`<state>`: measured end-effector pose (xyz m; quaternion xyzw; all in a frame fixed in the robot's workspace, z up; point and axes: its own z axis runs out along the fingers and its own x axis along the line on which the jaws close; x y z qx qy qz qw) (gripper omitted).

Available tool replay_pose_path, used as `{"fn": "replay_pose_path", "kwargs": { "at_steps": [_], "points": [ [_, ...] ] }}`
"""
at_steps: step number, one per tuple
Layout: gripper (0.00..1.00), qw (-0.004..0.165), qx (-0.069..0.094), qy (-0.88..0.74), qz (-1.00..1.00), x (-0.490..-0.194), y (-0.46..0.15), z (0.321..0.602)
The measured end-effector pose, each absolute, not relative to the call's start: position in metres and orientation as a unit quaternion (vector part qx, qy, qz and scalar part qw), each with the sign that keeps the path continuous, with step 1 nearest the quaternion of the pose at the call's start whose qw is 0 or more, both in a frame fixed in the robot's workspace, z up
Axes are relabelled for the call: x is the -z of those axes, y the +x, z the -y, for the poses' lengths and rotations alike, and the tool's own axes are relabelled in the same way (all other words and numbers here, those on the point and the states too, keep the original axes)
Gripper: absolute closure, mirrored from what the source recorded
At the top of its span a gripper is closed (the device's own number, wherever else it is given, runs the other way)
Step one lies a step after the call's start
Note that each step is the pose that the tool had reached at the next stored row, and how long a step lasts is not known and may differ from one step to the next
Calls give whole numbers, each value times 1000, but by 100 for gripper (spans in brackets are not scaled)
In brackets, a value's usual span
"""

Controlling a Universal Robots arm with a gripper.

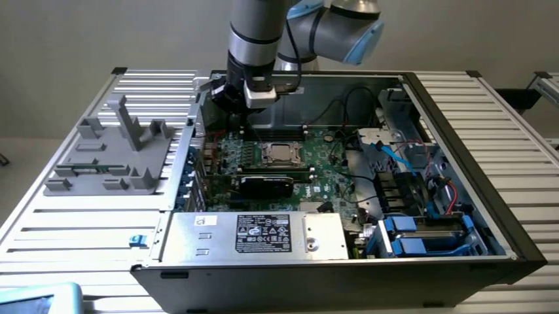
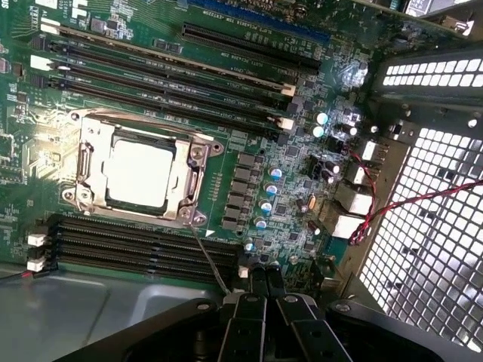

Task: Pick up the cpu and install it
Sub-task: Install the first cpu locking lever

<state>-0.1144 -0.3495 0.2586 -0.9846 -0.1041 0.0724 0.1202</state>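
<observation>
cpu (image 2: 139, 175) lies in the socket frame (image 2: 195, 167) on the motherboard (image 2: 298, 154); jaws pressed together, empty, above the board nearby.

**Count of items, by kind**

- counter (image 1: 88, 226): 1
- computer case (image 1: 489, 216): 1
- cpu (image 2: 139, 175): 1
- socket frame (image 2: 198, 162): 1
- memory-slot banks (image 2: 173, 75): 2, one on each side of the socket frame; slots per bank not surely countable
- power supply box (image 1: 262, 234): 1
- blue drive carriers (image 1: 410, 237): 2 seen
- red twisted wire (image 2: 411, 202): 1
- grey fixture (image 1: 114, 154): 1
- robot arm (image 1: 258, 33): 1
- pincer (image 2: 259, 283): 1
</observation>
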Motion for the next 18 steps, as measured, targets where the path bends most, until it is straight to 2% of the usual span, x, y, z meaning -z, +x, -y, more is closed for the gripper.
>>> {"fn": "replay_pose_path", "kwargs": {
  "at_steps": [18],
  "points": [
    [88, 131, -68, -986, 81, -251, -114, 343]
  ]
}}
